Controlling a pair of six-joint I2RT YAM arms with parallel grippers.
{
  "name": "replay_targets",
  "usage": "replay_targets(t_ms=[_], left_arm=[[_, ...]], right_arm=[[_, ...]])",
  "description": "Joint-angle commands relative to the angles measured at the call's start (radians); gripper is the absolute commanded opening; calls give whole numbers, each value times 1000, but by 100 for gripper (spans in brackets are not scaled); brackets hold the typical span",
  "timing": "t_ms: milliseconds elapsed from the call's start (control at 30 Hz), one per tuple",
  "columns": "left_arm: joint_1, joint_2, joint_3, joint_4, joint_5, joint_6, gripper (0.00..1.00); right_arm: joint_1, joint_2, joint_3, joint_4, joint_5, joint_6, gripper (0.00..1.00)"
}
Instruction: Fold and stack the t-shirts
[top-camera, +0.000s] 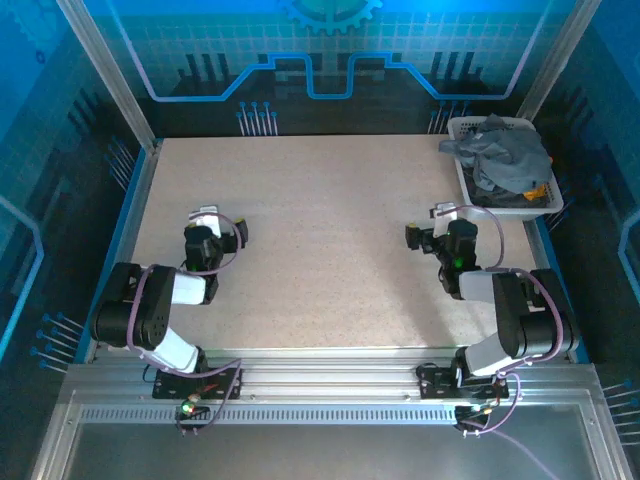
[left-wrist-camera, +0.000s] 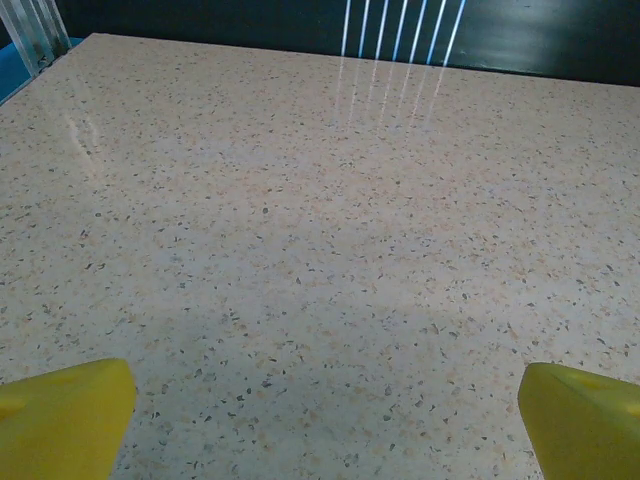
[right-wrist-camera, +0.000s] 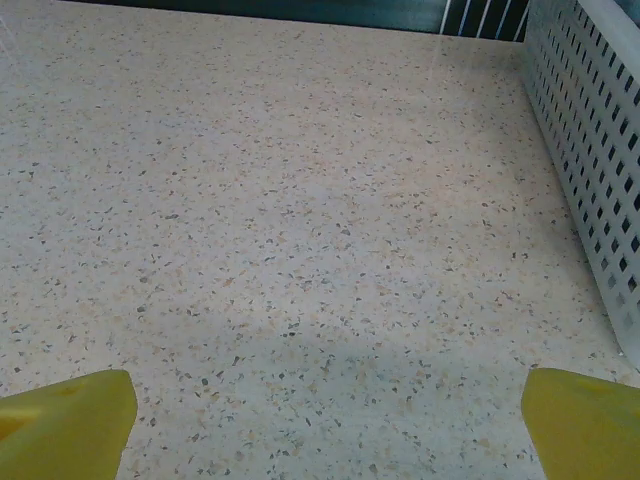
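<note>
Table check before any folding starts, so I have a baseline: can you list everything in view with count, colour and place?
t-shirts: a crumpled heap, exact count unclear; slate grey on top, black underneath, a bit of orange-yellow at the near edge; all inside the basket.
basket: one; white plastic lattice; far right corner of the table.
table: one; speckled beige; blue-lit walls around it.
left gripper: one; yellow fingertips, open; over bare table on the near left.
right gripper: one; yellow fingertips, open; over bare table on the near right, the basket wall beside it on its right.
</note>
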Motion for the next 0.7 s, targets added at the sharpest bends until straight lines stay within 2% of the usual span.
replay_targets(t_ms=[0,633,667], left_arm=[[-2,-9,1,11,-14,20,99],[-2,-9,-1,16,-17,20,99],[-3,-18,-14,40,-31,22,99]], right_arm=[[1,7,13,10,-13,-6,100],[0,6,13,12,-11,-8,100],[13,-9,24,5,20,-16,100]])
